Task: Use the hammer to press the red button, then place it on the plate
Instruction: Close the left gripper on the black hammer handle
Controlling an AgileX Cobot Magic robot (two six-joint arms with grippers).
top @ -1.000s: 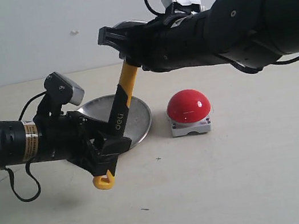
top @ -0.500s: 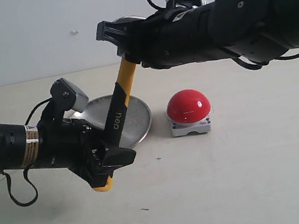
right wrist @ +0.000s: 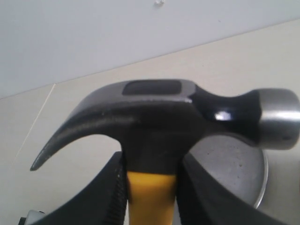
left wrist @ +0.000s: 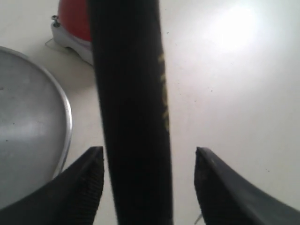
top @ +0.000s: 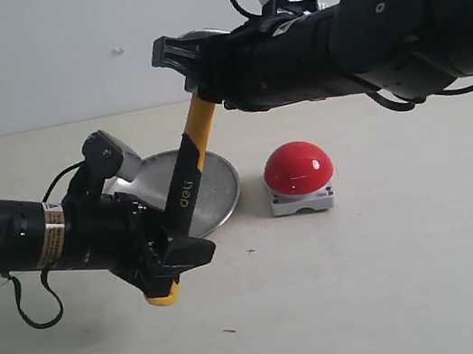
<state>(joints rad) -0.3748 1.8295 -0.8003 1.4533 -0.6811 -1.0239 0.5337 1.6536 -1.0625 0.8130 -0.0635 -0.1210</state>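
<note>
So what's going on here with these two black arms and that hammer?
The right gripper is clamped on a small claw hammer with a yellow-and-black handle, just below its dark steel head. The left gripper sits open around the lower handle, not gripping yet; it looks like a handover. The glossy red dome button and round silver metal plate sit on the table, untouched by the hammer.

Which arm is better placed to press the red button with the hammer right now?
Right, probably. The right gripper is shut on the hammer just below the head, and the button sits on its side. The left gripper only straddles the handle, jaws open.
</note>
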